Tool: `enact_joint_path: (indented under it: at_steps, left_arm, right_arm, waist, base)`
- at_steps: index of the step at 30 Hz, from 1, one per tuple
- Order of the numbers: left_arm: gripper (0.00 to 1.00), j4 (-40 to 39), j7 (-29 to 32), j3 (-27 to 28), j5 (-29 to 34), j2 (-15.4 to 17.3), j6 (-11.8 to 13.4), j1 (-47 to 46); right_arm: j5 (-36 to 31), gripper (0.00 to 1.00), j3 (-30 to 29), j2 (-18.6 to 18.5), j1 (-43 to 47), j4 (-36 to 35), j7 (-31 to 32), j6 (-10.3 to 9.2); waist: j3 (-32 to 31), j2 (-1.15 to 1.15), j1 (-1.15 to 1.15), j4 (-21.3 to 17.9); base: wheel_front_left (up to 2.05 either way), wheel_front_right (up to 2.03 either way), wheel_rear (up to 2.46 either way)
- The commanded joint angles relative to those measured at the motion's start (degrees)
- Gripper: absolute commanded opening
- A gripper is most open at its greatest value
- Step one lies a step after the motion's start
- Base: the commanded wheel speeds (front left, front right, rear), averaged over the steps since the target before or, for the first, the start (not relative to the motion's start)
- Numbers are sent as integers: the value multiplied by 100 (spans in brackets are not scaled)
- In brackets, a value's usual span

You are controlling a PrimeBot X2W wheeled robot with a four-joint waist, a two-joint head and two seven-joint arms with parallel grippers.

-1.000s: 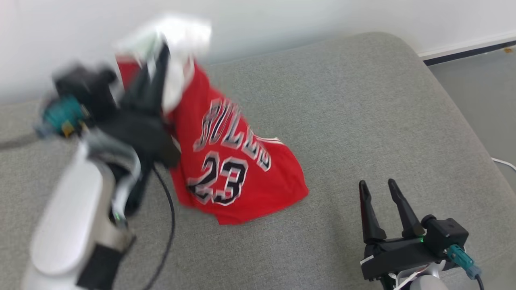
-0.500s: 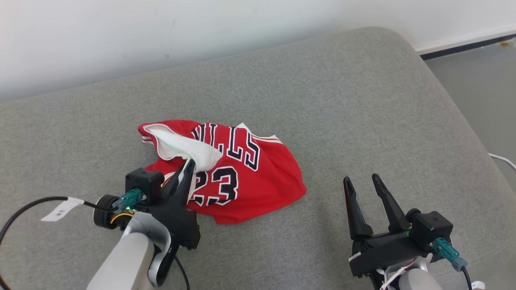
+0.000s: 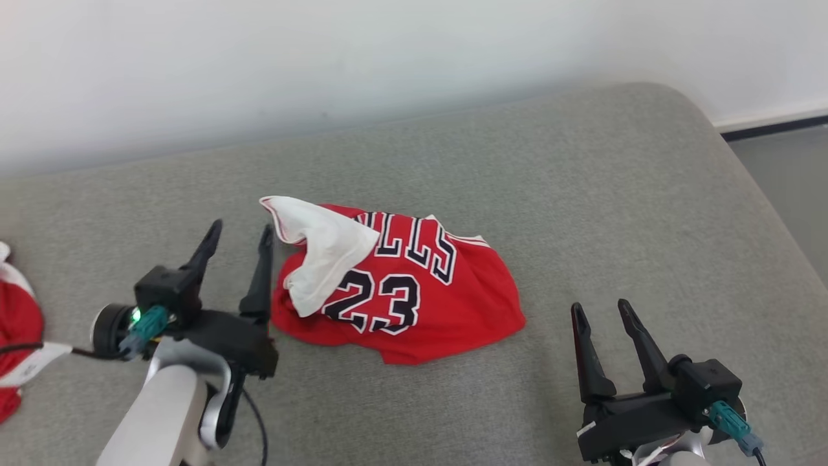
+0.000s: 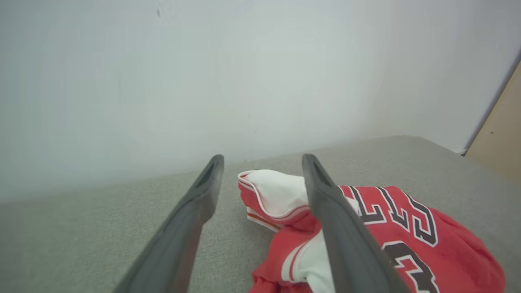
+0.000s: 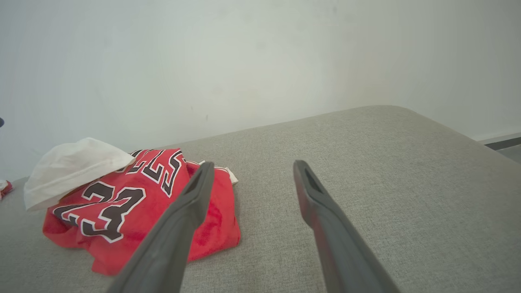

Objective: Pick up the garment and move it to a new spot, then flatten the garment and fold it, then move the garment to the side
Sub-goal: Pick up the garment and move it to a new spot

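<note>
Red cloth with white trim, a jersey [image 3: 414,291], is seen crumpled on a grey table top, with the number 23 and black-and-white letters turned up. A white inner flap is folded over the jersey's upper left part. The left gripper [image 3: 242,226] is held just beside the jersey's left edge, its fingers spread wide with nothing between them; whether the nearer finger touches the cloth cannot be told. The right gripper [image 3: 600,305] is held well apart from the jersey, off its lower right corner, fingers likewise parted and empty. Another red cloth [image 3: 16,323] is glimpsed far to the jersey's left. A pale wall [image 3: 388,58] is seen behind the jersey.
</note>
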Motion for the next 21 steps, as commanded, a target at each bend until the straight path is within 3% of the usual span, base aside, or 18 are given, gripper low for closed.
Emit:
enact_joint_path:
  at_steps: [1, 11, 16, 21]
  left_arm:
    - [100, -52, -43, 31, 52, 56, 56, 164]
    - [100, -959, -99, 566, 284, 449, 580, 1435]
    - [100, -1482, -95, 872, 418, 358, 735, 2004]
    - [100, -2115, -91, 1362, 738, 12, 774, 2697]
  right_arm:
    - [-43, 100, -19, -4, 63, -4, -8, 19]
    - [-201, 100, -74, -6, 181, -7, -9, 19]
    - [-228, 100, -85, -7, 265, -19, -8, 19]
    - [-256, 100, -61, -6, 330, -17, -8, 20]
  waist:
    - [-145, 0, 1, 187]
    - [-365, 0, 1, 465]
    - [-415, 0, 1, 542]
    - [-454, 0, 1, 661]
  base:
    - [0, 0, 0]
    - [0, 0, 0]
    - [0, 0, 0]
    - [0, 0, 0]
